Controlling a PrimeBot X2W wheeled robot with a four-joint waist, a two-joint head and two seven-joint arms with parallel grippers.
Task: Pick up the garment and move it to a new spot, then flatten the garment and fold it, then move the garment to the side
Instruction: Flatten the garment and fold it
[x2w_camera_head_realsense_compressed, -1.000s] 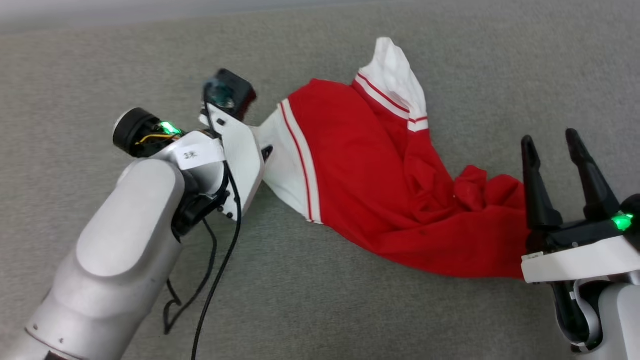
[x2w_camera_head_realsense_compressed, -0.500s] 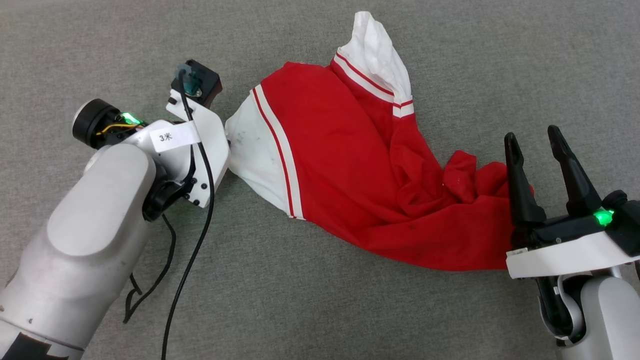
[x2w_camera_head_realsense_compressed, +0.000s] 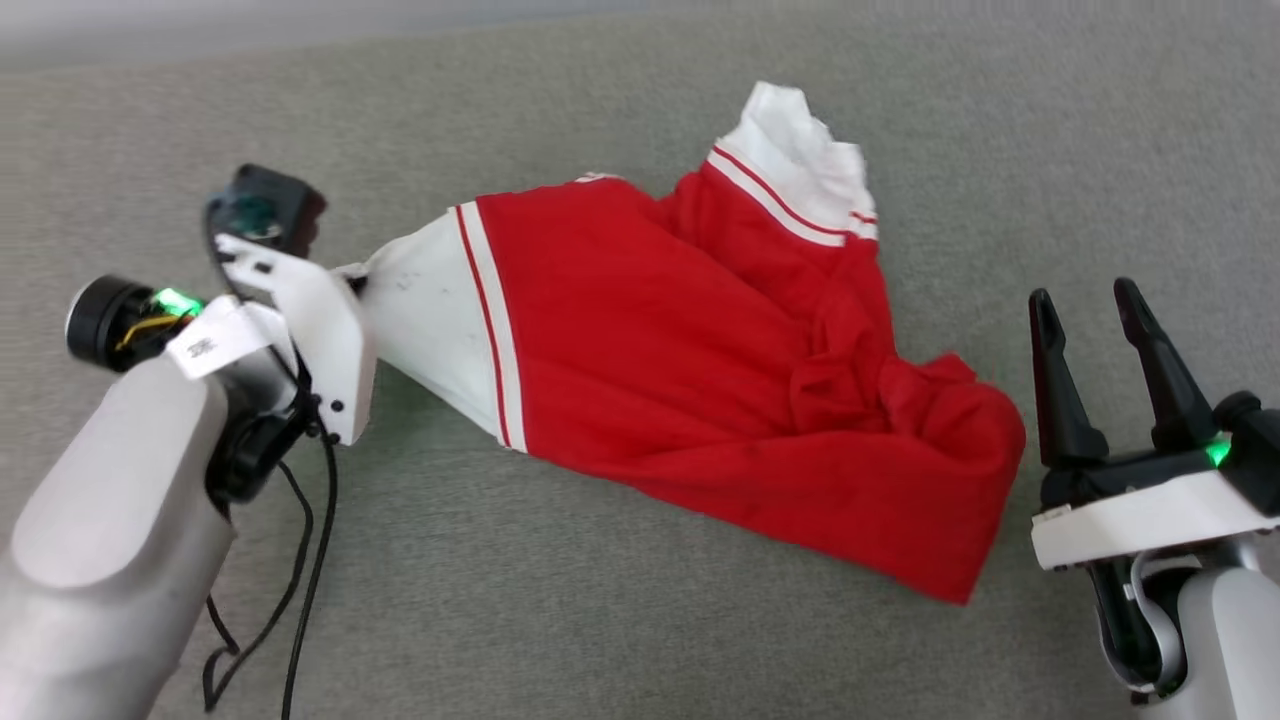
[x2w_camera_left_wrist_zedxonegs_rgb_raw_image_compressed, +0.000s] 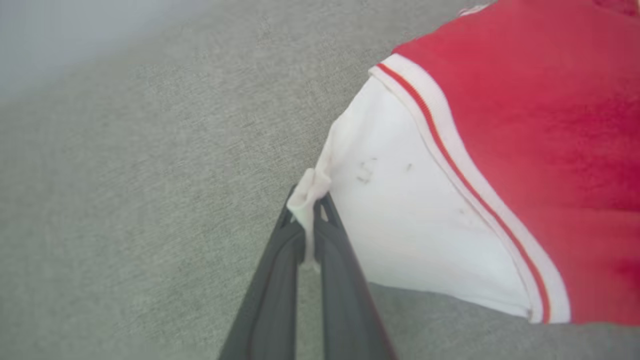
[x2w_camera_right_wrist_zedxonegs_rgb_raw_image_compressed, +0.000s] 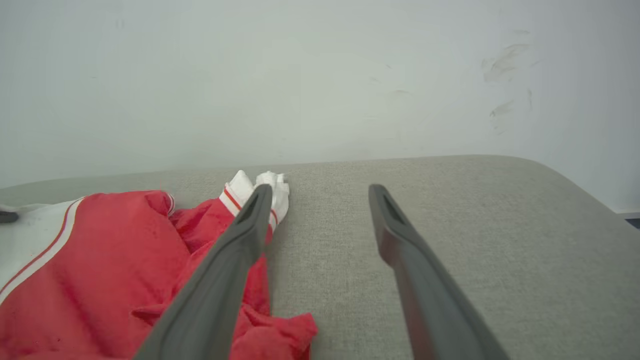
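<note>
The shirt (x2w_camera_head_realsense_compressed: 700, 380) lies plain red side up on the grey cloth surface (x2w_camera_head_realsense_compressed: 600, 620). One white sleeve is pulled taut toward the left, and the other is crumpled at the far edge. The left gripper (x2w_camera_left_wrist_zedxonegs_rgb_raw_image_compressed: 307, 225) is clamped tight on the tip of the taut sleeve. The right gripper (x2w_camera_head_realsense_compressed: 1083, 292) stands wide apart with nothing in it, just beside the bunched red hem. A pale wall (x2w_camera_right_wrist_zedxonegs_rgb_raw_image_compressed: 300, 75) with faint scuffs rises behind the surface. Half a second ago the hem lay beneath the right gripper's fingers; it now lies clear of them, and the red body is drawn out wider.
</note>
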